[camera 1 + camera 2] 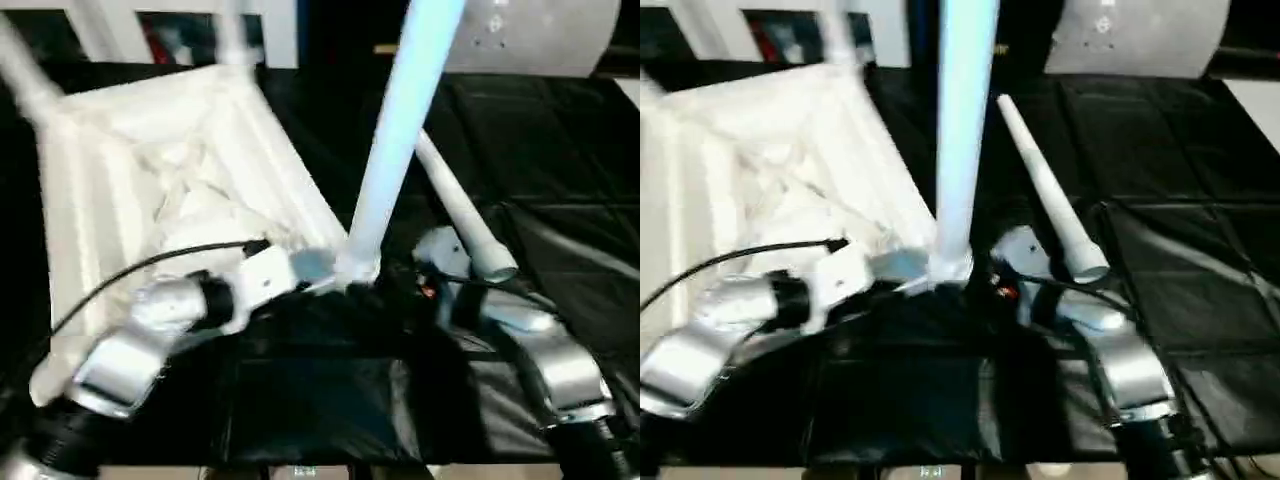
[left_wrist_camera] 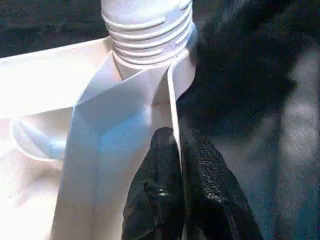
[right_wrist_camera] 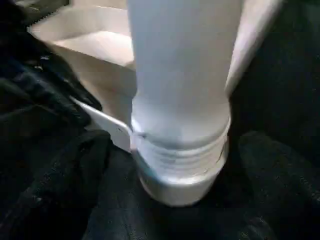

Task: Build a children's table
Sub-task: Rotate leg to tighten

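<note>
Leg-fitting is the step in hand: a tapered white leg stands nearly upright in the near corner socket of the upturned table top, and several threads still show above the socket's rim, so by my judgement it is not yet screwed home. The table top lies ribbed side up on the black-covered desk. The left end effector has its two black fingers pinched on the thin side wall of the top just beside that socket, steadying it. The right end effector sits at the leg's threaded base, a black finger on either side; whether they actually clamp the leg I cannot tell. A spare leg lies on the desk just beyond the socket. Next, the leg needs turning about its own axis while the top is held still, until the threads vanish.
</note>
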You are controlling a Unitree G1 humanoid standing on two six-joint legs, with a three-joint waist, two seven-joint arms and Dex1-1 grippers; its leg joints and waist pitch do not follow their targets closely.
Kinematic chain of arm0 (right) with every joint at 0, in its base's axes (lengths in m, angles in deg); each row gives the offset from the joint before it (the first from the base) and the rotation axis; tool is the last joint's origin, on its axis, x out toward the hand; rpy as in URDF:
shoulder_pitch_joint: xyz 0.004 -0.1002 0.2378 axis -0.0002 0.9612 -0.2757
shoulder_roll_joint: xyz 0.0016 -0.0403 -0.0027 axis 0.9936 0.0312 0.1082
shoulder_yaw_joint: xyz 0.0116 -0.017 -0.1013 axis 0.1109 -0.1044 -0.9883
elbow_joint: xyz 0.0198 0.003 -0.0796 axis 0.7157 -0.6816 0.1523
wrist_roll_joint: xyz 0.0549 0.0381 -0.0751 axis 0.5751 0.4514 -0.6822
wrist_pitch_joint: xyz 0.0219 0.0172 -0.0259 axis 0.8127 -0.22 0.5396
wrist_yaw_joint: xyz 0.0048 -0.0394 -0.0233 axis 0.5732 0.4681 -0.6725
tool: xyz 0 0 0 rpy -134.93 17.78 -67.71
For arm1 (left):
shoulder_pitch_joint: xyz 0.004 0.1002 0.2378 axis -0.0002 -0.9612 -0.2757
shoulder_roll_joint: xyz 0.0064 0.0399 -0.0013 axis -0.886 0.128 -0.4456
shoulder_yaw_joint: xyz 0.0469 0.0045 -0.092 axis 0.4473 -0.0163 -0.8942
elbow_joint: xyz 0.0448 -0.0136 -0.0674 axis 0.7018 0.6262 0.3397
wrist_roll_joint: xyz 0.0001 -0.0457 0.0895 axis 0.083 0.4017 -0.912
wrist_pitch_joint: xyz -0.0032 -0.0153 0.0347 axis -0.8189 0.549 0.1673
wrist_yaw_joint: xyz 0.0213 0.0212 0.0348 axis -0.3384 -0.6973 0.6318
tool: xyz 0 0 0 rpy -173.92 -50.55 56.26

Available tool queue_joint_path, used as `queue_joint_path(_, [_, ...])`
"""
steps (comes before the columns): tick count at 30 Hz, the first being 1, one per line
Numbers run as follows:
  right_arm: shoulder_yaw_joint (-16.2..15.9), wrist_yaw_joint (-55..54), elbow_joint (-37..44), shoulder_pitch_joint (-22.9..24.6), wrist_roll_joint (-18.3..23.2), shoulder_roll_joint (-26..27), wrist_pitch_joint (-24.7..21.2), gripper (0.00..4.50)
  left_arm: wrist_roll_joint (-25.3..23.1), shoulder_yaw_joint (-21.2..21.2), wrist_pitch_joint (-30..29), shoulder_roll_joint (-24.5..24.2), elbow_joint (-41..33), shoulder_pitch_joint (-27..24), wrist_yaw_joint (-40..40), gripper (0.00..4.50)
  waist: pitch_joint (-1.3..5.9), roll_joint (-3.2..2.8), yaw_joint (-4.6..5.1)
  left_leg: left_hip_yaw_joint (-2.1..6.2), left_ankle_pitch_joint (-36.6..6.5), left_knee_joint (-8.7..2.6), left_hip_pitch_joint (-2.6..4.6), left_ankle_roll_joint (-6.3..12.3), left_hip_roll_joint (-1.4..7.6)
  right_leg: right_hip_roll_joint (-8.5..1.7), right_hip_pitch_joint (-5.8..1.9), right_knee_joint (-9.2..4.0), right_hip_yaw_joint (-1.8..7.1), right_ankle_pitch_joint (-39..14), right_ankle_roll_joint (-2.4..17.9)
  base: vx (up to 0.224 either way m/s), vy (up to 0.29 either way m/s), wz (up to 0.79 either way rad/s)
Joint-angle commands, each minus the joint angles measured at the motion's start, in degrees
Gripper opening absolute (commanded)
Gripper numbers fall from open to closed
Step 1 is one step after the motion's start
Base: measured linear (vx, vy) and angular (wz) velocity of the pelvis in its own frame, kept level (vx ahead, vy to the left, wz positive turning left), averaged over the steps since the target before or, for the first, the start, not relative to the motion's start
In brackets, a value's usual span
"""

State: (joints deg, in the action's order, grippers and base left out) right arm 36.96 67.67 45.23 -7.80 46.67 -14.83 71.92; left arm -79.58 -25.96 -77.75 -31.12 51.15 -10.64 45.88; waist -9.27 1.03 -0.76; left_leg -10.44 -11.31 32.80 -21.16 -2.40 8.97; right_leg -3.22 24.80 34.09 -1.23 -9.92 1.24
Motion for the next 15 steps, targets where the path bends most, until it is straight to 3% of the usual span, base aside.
queue_joint_path(1, [-0.17,3.99,-0.76,-0.95,0.82,-1.97,1.35,4.43,0.58,3.05,3.05,-1.58,1.26,-0.85,6.35,0.00,3.45,0.00,0.10,1.08,-7.01,-3.57,0.80,5.89,3.92,-4.44,-3.33,-3.63,2.82,-8.76,14.96,0.000,0.000,0.00])
queue_joint_path(6, [-0.92,9.71,-3.51,-3.09,1.17,-5.11,5.02,4.43,1.86,4.32,7.33,-4.59,3.32,0.25,12.07,0.00,3.74,0.04,-0.37,0.86,-3.08,-3.14,0.82,7.80,3.81,-4.45,-3.44,-2.72,2.84,-2.85,16.58,0.000,0.000,0.00])
queue_joint_path(8, [-1.80,13.77,-4.82,-4.18,2.06,-6.63,6.41,4.43,2.22,4.97,9.92,-5.43,4.77,1.23,14.57,0.00,3.78,0.33,-0.48,0.83,-2.88,-3.04,0.79,8.32,3.72,-4.52,-3.51,-2.72,2.80,-3.24,16.78,0.000,0.000,0.00])
queue_joint_path(11, [-2.48,16.46,-5.43,-4.77,2.51,-7.35,6.76,4.43,2.17,5.27,10.99,-5.64,5.38,1.74,15.89,0.00,3.83,0.30,-0.72,0.81,-2.47,-3.00,0.86,8.60,3.92,-4.50,-3.51,-2.63,2.80,-3.41,16.85,0.000,0.000,0.00])
queue_joint_path(13, [-2.94,17.95,-5.98,-5.28,2.79,-7.65,7.03,4.08,2.23,5.38,11.67,-5.64,5.83,2.04,16.61,0.00,3.81,0.29,-0.67,0.84,-2.62,-2.98,0.83,8.66,3.91,-4.55,-3.49,-2.68,2.75,-4.26,16.97,0.000,0.000,0.00])
queue_joint_path(15, [-3.47,18.91,-7.13,-6.23,2.89,-7.45,7.48,4.08,2.47,5.74,12.13,-5.72,6.15,2.42,17.21,0.00,3.79,0.35,-0.69,0.86,-2.47,-2.98,0.82,8.62,3.94,-4.57,-3.47,-2.65,2.74,-4.51,17.07,0.000,0.000,0.00])
